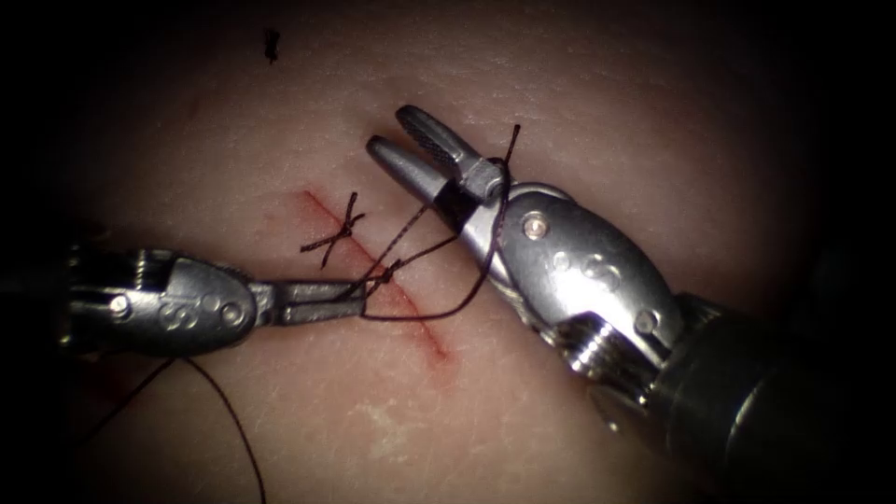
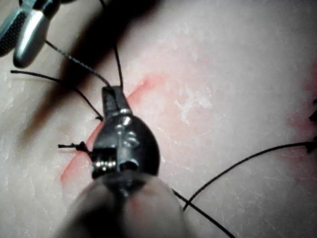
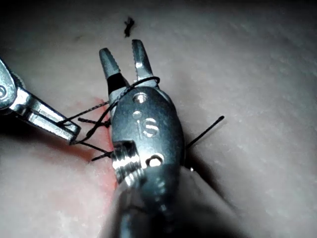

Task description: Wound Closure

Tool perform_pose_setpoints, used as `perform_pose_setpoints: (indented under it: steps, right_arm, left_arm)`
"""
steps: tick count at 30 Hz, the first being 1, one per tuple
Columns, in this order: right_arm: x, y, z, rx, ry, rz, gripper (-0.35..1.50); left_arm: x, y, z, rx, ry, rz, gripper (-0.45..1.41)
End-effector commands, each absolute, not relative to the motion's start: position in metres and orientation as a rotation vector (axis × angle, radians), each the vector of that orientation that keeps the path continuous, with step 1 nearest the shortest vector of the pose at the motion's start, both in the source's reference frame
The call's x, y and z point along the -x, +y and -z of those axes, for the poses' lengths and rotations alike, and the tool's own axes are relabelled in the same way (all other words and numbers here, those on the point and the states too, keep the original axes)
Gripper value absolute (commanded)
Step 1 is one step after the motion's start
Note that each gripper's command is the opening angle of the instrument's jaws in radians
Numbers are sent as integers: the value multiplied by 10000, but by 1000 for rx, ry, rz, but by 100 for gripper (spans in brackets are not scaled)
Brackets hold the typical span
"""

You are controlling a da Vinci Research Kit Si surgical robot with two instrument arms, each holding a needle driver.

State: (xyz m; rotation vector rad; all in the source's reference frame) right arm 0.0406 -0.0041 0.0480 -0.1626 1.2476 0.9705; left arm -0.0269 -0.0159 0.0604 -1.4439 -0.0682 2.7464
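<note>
The tissue (image 1: 579, 103) has a red cut (image 1: 422, 327) running diagonally. My left tool (image 1: 357, 297) comes in from the left with its jaws shut on the thread (image 1: 425, 315), just beside a knot (image 1: 380, 274) on the cut. My right tool (image 1: 392, 131) stands above the cut's right side, jaws open and holding nothing. The thread is wound round the base of its jaws (image 1: 501, 187), with a short tail (image 1: 514, 135) sticking up. In the right wrist view the open right tool (image 3: 122, 48) carries this thread loop (image 3: 143, 82). The left wrist view has the left tool (image 2: 113, 92) shut on thread.
An earlier stitch (image 1: 342, 230) with cut ends crosses the cut's upper part. Slack thread (image 1: 233, 420) trails off at the lower left below the left tool. A dark speck (image 1: 271, 43) lies on the far tissue. Red fluid stains the cut's edges.
</note>
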Motion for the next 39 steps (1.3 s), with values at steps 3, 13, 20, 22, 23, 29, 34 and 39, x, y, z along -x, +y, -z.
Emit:
perform_pose_setpoints:
  steps: [3, 13, 20, 22, 23, 29, 34, 39]
  right_arm:
    - [-414, -47, -499, 41, 1220, -1100, 39]
    - [-394, -57, -537, -41, 1120, -1372, 73]
    - [-373, -60, -549, -11, 1046, -1460, 68]
    - [-367, -57, -555, -6, 1030, -1493, 68]
    - [-361, -54, -560, -4, 1020, -1532, 73]
    - [-355, -48, -571, 8, 990, -1595, 73]
    - [-364, -54, -587, -71, 943, -1652, 66]
    - [-372, -58, -603, -118, 918, -1696, 76]
  left_arm:
    - [275, -163, -608, 1443, -82, -2735, -45]
    - [283, -152, -602, 1449, -81, -2730, -45]
    - [292, -146, -605, 1446, -64, -2736, -45]
    - [295, -145, -606, 1443, -61, -2735, -45]
    - [298, -143, -607, 1439, -61, -2735, -45]
    - [306, -140, -609, 1433, -66, -2745, -45]
    - [311, -137, -611, 1427, -76, -2751, -45]
    - [312, -136, -612, 1425, -86, -2756, -45]
